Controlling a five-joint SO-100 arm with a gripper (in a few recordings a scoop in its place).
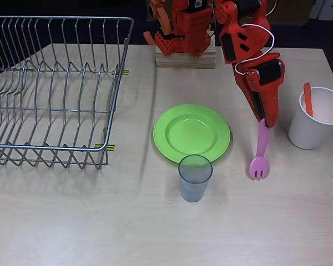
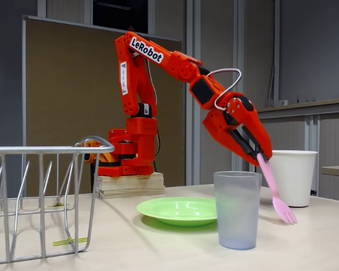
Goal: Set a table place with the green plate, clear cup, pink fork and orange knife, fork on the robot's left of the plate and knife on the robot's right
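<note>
My pincer (image 1: pixel 265 122) is clenched on the handle end of the fork (image 1: pixel 260 156), which slants down from my fingertips with its tines toward the table. In the fixed view the tines (image 2: pixel 285 211) sit at or just above the tabletop; I cannot tell whether they touch. In the overhead view the fork lies right of the plate (image 1: pixel 191 133), apart from its rim. The cup (image 1: pixel 195 177) stands upright just below the plate in that view, right at its near edge. The knife (image 1: pixel 308 99) stands in the white cup (image 1: pixel 316 117) at the right. A wire rack (image 1: pixel 50 88) fills the left side of the table (image 1: pixel 155 233)
</note>
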